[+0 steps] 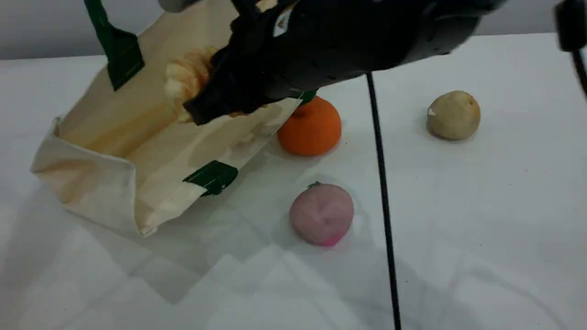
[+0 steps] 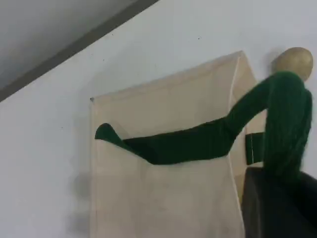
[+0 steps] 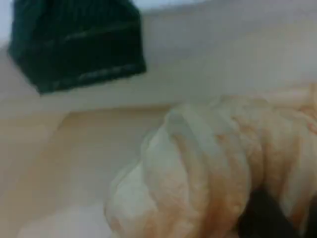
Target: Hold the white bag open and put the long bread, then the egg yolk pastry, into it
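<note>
Right hand (image 1: 202,107) is inside the white bag (image 1: 114,137), pinching the long bread (image 3: 208,173). Left hand (image 2: 277,198) is clamped on the green handle (image 2: 198,141). Egg yolk pastry (image 1: 453,115) sits on the bench (image 1: 481,229).

No readable text, labels, brands or numbers on anything in view.

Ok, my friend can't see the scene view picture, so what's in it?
A black robot arm pushes the long bread into the white bag, which is held open by its green handle. An orange fruit, a pink ball and the egg yolk pastry wait on the white table.
</note>
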You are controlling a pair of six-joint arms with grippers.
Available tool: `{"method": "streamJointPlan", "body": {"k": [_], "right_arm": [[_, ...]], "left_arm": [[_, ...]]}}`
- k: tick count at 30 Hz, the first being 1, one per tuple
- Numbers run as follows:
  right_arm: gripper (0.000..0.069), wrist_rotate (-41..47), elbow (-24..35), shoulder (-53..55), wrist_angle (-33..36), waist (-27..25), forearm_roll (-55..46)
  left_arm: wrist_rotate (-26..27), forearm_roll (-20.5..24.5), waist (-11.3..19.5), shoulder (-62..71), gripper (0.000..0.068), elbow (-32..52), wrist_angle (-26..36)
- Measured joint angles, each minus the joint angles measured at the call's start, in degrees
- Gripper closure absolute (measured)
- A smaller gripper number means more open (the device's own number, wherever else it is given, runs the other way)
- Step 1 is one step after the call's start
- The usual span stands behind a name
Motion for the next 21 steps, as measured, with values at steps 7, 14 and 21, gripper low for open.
{"method": "streamJointPlan", "body": {"k": [7, 14, 21], "right_arm": [[0.0601, -0.13, -2.21, 2.46, -1.2, 0.0, -3.65], [0.0601, -0.13, -2.21, 4.1, -3.64, -0.05, -4.24], [0.0599, 0.24, -2.16, 5.12, -3.99, -0.05, -3.7]], "left_arm": [[4.17, -2.9, -0.76, 0.0, 0.0598, 0.0, 0.08], [6.51, -2.64, -3.0, 0.0, 0.0598, 0.0, -0.02], [6.27, -2.57, -3.27, 0.0, 0.0598, 0.0, 0.02]]}}
